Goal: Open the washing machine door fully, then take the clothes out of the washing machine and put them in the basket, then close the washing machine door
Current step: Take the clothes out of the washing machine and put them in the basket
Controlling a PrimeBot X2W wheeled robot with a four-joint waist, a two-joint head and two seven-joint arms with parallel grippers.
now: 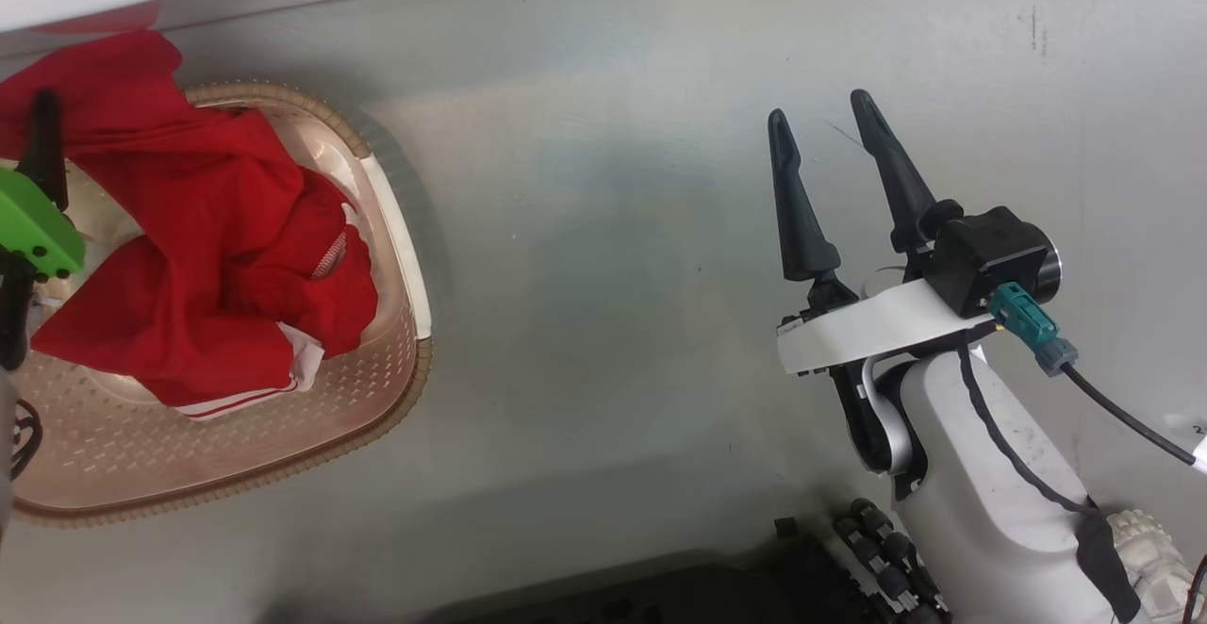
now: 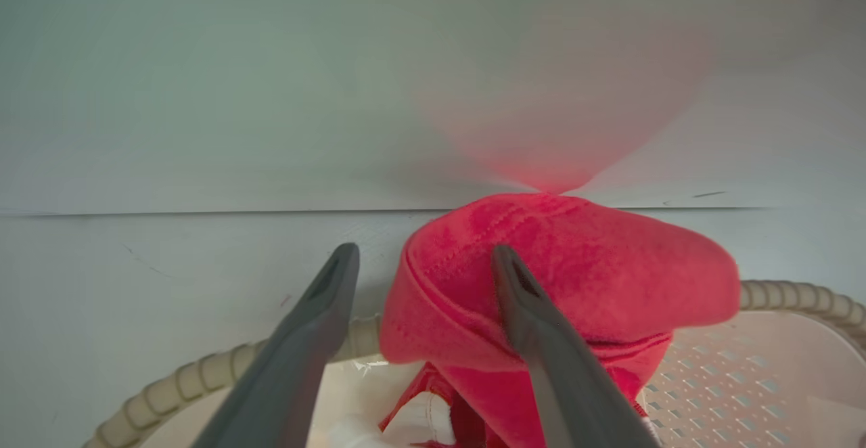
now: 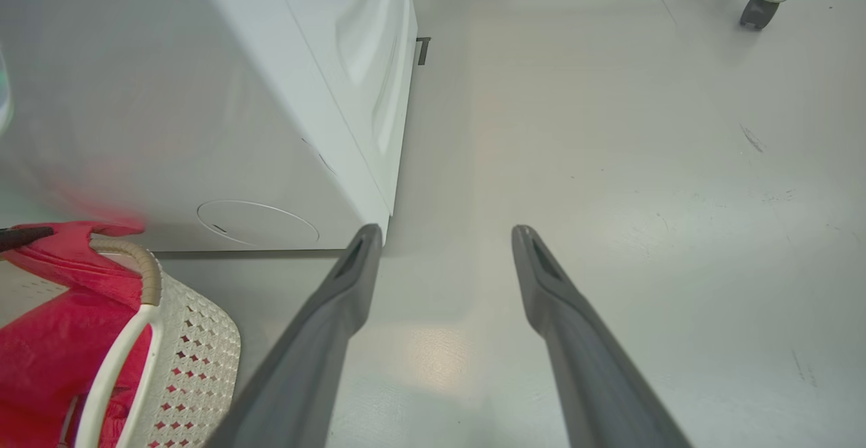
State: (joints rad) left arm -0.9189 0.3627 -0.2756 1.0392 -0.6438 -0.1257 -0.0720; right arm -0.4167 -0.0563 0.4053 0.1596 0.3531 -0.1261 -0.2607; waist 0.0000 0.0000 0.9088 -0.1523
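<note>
Left pincer (image 2: 425, 253) hangs wide open, gripping nothing, clothes (image 1: 217, 256) already in the basket (image 1: 407, 256) beneath it, but a red garment still hangs over the rim, so putting it fully in and then shutting the door of the washing machine (image 3: 169, 96) seems left.

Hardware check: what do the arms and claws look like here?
Both claws have two long, tapered dark fingers: right claw, left claw. The right forearm is a glossy white shell with black seams, topped by a black module with a teal plug and black cable. The left wrist carries a bright green bracket.
</note>
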